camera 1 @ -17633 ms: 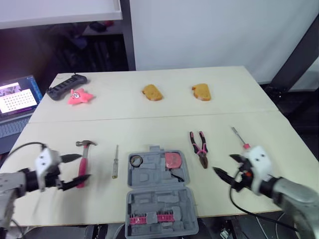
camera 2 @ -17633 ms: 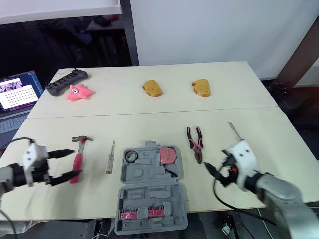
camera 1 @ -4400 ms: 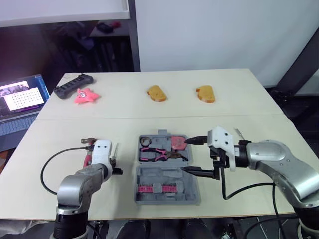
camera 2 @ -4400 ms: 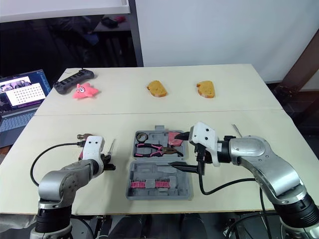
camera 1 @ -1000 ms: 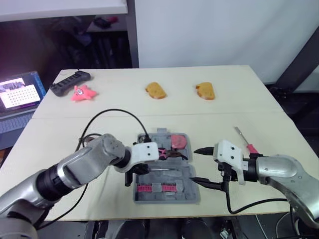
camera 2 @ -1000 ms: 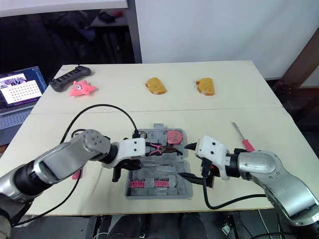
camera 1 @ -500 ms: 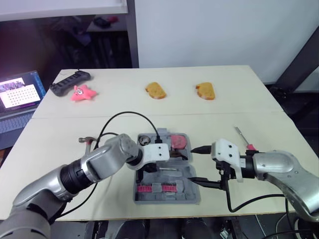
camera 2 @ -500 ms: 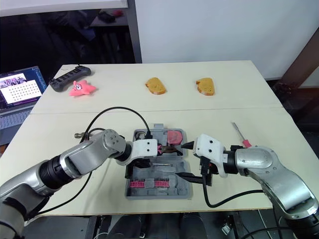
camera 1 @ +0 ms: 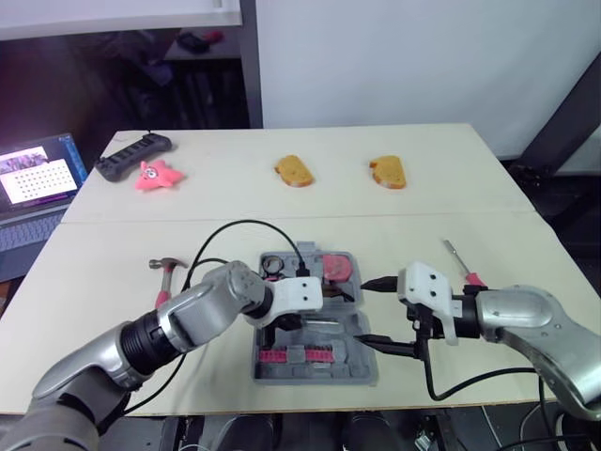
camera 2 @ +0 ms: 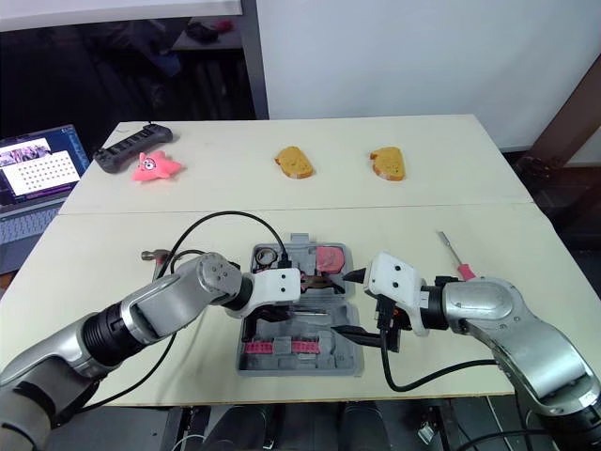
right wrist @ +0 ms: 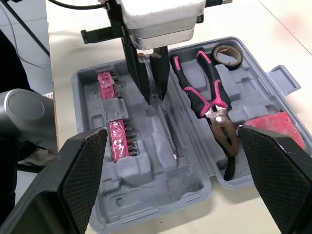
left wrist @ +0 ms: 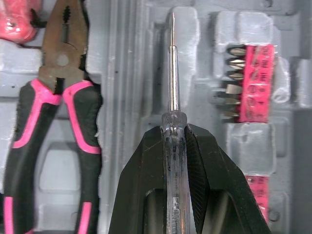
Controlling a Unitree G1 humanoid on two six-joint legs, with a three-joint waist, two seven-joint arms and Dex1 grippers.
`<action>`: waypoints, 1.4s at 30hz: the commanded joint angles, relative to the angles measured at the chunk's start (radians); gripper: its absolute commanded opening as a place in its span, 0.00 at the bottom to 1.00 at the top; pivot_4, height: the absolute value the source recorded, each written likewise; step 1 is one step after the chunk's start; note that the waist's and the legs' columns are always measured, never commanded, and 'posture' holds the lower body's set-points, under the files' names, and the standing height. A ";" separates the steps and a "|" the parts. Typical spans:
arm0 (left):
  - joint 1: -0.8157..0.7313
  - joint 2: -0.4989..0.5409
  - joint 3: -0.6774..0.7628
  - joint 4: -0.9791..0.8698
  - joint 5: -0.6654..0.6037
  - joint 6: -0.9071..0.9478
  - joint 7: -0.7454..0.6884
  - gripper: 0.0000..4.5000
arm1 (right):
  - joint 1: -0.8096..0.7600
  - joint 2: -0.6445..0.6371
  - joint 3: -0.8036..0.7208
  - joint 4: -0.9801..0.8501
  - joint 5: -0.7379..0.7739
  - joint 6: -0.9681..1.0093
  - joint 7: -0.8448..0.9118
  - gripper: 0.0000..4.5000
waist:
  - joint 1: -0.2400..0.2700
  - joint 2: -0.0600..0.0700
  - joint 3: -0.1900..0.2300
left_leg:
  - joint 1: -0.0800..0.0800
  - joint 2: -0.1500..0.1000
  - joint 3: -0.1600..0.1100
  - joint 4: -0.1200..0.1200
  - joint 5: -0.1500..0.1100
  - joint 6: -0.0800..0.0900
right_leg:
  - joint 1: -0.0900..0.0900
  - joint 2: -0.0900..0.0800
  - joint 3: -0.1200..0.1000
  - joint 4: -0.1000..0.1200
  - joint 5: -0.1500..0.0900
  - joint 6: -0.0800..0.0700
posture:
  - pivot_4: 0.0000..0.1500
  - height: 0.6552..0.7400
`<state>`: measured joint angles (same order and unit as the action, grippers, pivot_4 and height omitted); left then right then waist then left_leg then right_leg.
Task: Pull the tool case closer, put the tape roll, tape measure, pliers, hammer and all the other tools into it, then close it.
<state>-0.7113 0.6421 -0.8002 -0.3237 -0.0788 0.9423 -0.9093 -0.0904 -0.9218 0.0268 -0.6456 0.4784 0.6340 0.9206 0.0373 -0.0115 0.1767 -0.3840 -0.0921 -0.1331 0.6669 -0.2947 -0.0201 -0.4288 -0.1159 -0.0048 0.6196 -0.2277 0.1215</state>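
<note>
- Pale wooden table (camera 1: 282, 202), white wall behind; the grey tool case (camera 1: 319, 374) lies open near the front edge, between the robot's two arms.
- Left gripper (left wrist: 174, 131) is clamped on the clear-handled screwdriver (left wrist: 172, 97), low over the case. The shaft runs along a long moulded slot; I can't tell whether it is seated.
- Beside that slot lie the pliers (left wrist: 60, 61) with pink-and-black handles; on the other side sits a pink bit holder (left wrist: 253, 83).
- Tape roll (right wrist: 227, 60) and red tape measure (camera 1: 338, 267) sit in the far pockets of the case.
- Right gripper (camera 1: 364, 311) hovers at the case's right edge, fingers spread wide, holding nothing.
- Hammer (camera 1: 164, 266) lies on the table left of the case, partly behind the left arm.
- Red-handled screwdriver (camera 1: 467, 273) lies to the right.
- Farther back: two bread-like pieces (camera 1: 293, 172) (camera 1: 388, 173), a pink star toy (camera 1: 155, 176), a black power strip (camera 1: 131, 155), and a laptop (camera 1: 33, 178) off to the left.
</note>
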 commanded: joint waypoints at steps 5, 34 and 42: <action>0.001 0.009 0.044 -0.004 0.029 -0.048 -0.010 0.02 | 0.004 -0.003 -0.029 -0.045 0.022 0.003 -0.005 1.00 | 0.000 0.000 0.000 | 0.000 0.000 0.000 0.000 0.000 0.000 | 0.000 0.000 0.000 0.000 0.000 0.000 | 1.00 0.79; 0.034 0.017 0.063 -0.017 0.068 -0.068 -0.048 0.02 | 0.012 -0.004 -0.020 -0.043 0.019 0.002 -0.008 1.00 | 0.000 0.000 0.000 | 0.001 0.000 0.000 0.001 0.001 -0.001 | 0.000 0.000 0.000 0.003 0.000 0.000 | 1.00 0.79; 0.032 0.005 0.066 -0.010 0.069 -0.076 -0.050 0.02 | 0.012 -0.004 -0.017 -0.043 0.017 0.005 -0.012 1.00 | 0.000 0.000 0.000 | 0.002 0.000 0.001 0.001 0.001 -0.001 | 0.000 0.000 0.000 0.005 0.000 0.000 | 1.00 0.79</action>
<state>-0.6749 0.6491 -0.7648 -0.3164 -0.0208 0.8818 -0.9575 -0.0791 -0.9219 0.0263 -0.6469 0.4881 0.6428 0.9095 0.0369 -0.0114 0.1765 -0.3821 -0.0924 -0.1324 0.6676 -0.2941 -0.0210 -0.4288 -0.1164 -0.0043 0.6245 -0.2277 0.1216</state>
